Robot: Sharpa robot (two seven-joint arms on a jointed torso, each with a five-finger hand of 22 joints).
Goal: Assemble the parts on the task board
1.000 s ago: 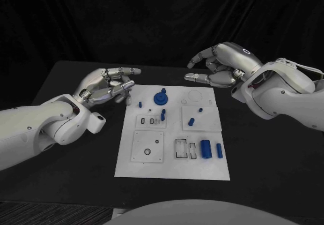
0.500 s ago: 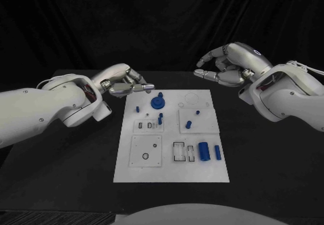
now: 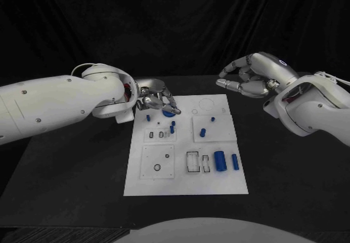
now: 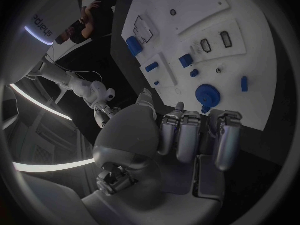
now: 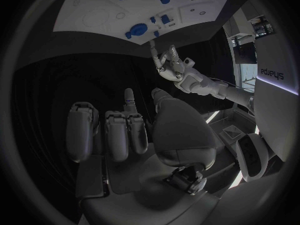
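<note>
The white task board (image 3: 186,174) lies in the middle of the black table. A blue gear (image 3: 168,114) stands near its far left corner, partly hidden by my left hand (image 3: 157,100). That hand hangs over the corner with its fingers pointing down at the gear and holds nothing. In the left wrist view the fingertips (image 4: 180,106) hover just short of the gear (image 4: 205,92). My right hand (image 3: 248,81) floats beyond the board's far right corner, fingers loosely curled and empty. Two blue cylinders (image 3: 219,161) lie at the board's right side.
Small blue pegs (image 3: 203,133) stand in the board's middle plates, and another (image 3: 148,118) stands near the left edge. Rectangular slots (image 3: 193,162) sit beside the cylinders. Bare black table (image 3: 73,167) flanks the board on both sides.
My left arm has swung in and its hand has dropped from left of the board to over the gear. The right hand has drifted slightly to the right.
</note>
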